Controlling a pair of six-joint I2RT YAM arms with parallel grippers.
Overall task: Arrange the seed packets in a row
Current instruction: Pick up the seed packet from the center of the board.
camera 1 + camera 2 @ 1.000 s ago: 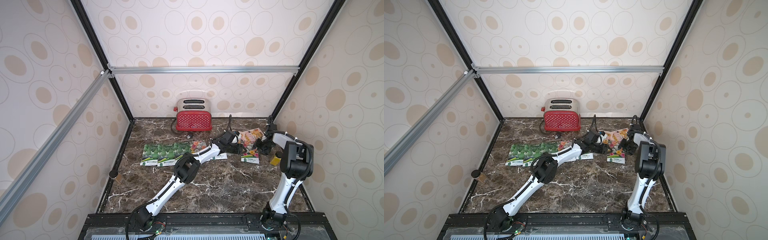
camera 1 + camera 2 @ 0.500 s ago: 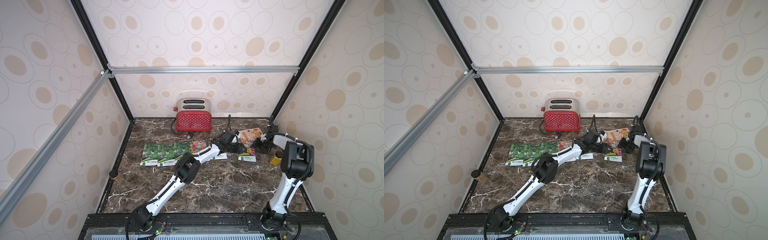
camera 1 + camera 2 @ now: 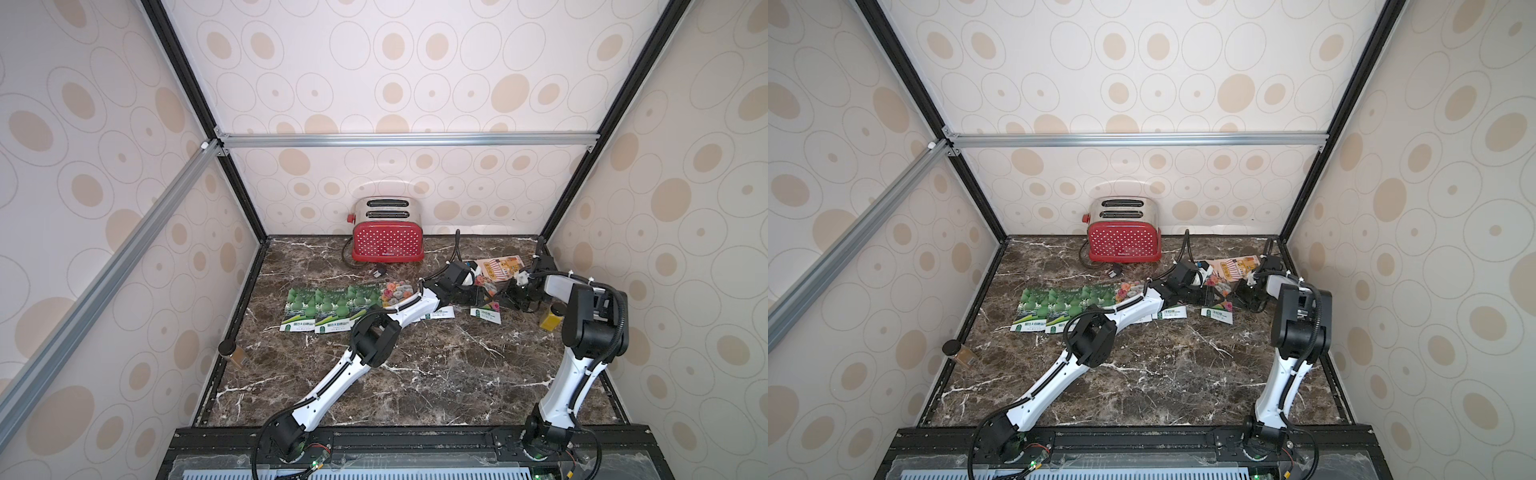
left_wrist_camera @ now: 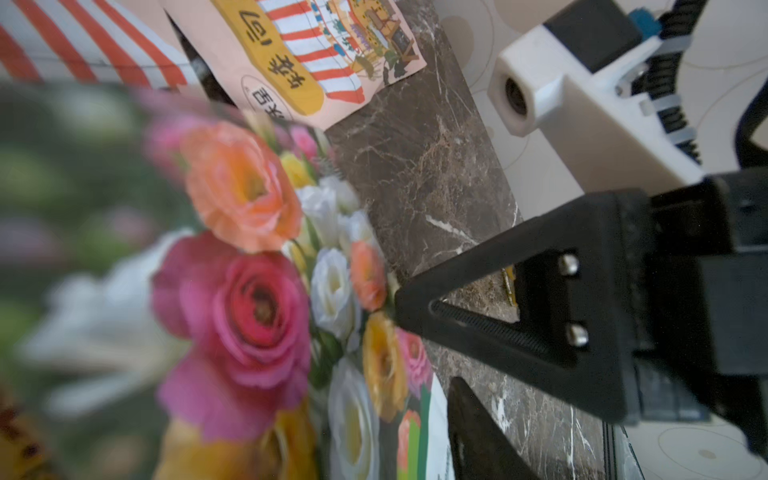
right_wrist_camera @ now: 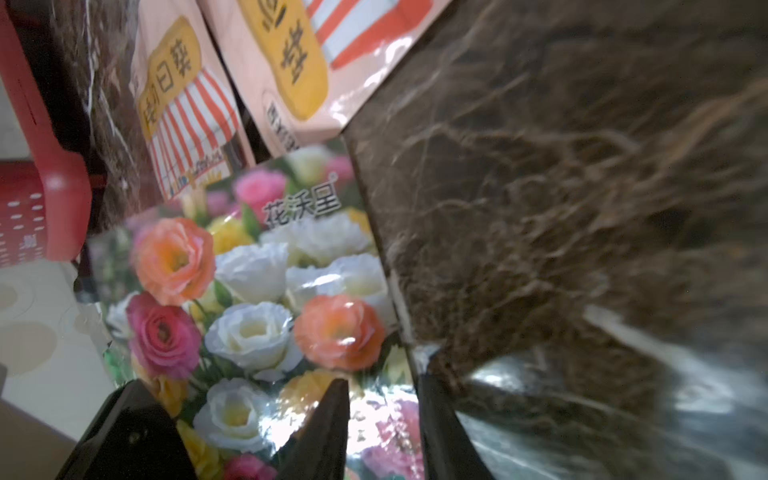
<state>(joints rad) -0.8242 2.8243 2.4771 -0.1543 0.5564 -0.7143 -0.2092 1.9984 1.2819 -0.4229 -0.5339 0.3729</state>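
Three green gourd seed packets (image 3: 320, 309) lie side by side at the left, with a flower packet (image 3: 395, 291) beside them and another (image 3: 440, 312) under my left arm. My left gripper (image 3: 471, 293) and right gripper (image 3: 509, 297) meet at a third flower packet (image 3: 485, 313). In the right wrist view the right gripper (image 5: 380, 382) stands astride this packet's (image 5: 257, 299) edge with a narrow gap. In the left wrist view one left finger (image 4: 473, 436) shows beside the packet (image 4: 257, 299); the other is hidden. Two striped-awning packets (image 3: 498, 266) lie behind.
A red dotted toaster (image 3: 387, 245) stands at the back wall with its cord on the table. A small yellow jar (image 3: 550, 320) sits beside the right arm near the right wall. Another dark-lidded jar (image 3: 230, 353) stands at the left edge.
The right gripper has moved left toward the left gripper. The flower packet under it has slid a little to the left.
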